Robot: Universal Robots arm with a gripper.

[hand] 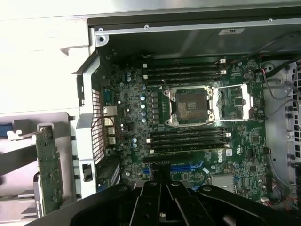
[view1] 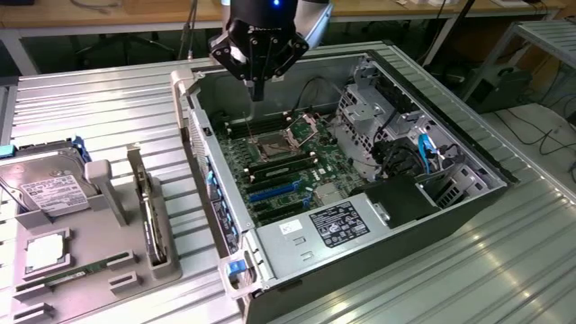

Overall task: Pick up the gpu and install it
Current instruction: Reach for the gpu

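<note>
The gpu (view1: pixel 148 206) stands on edge in a slot of the grey holder (view1: pixel 108 202) at the exterior view's left, outside the computer case; only its thin metal edge shows there. In the wrist view the gpu (hand: pixel 49 172) is a green board standing in the same holder. My gripper (view1: pixel 257 91) hangs over the far end of the open case, above the motherboard (view1: pixel 288 169), with its fingers shut together and nothing between them. The black fingers (hand: pixel 150 207) point down at the motherboard (hand: pixel 188 122), near the memory slots.
The open case (view1: pixel 450 155) lies on its side on a ribbed metal table. A silver hard drive (view1: pixel 45 192) and a memory stick (view1: pixel 63 277) rest in the grey holder. The case holds a power supply (view1: pixel 333 226), drive cages (view1: pixel 369 115) and an open processor socket (hand: pixel 190 106).
</note>
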